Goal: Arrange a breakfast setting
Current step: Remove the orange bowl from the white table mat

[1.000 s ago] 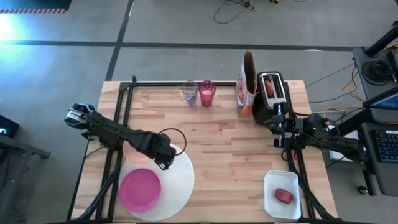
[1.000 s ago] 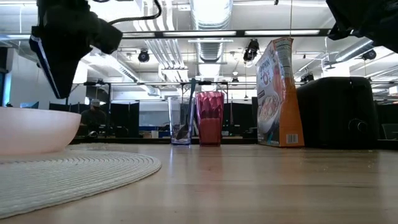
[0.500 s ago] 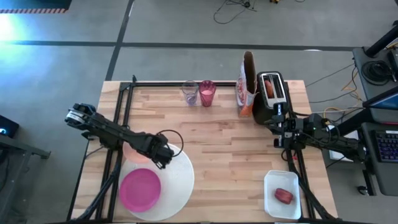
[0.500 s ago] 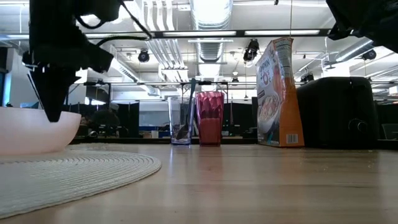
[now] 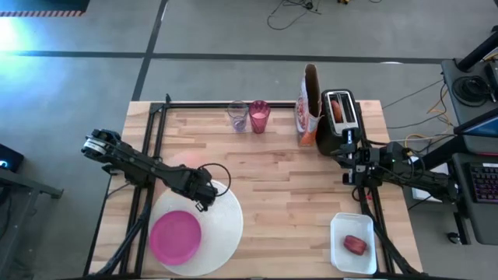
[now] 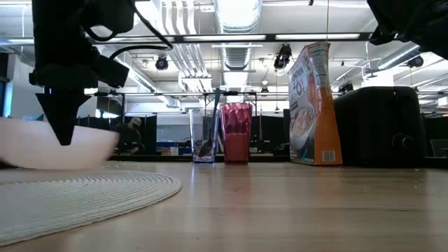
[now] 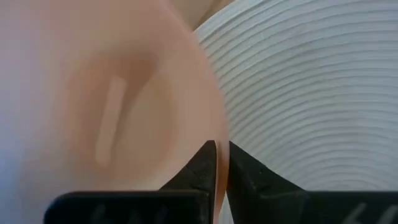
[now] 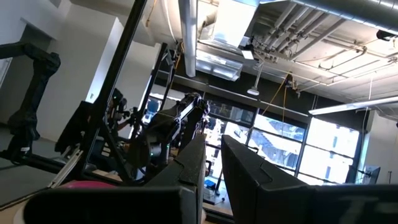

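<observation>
We count two arms, each with one gripper: left gripper, right gripper. One large white round placemat, one smaller magenta plate. One pale pink bowl. Two cups: pink translucent cup, clear tumbler. One cereal box. One black toaster. One white tray holding one small red food.

Grey floor; ceiling ducts; windows

pale pink bowl sat upright beside the large white round placemat; a smaller magenta plate lay on that placemat.
</observation>
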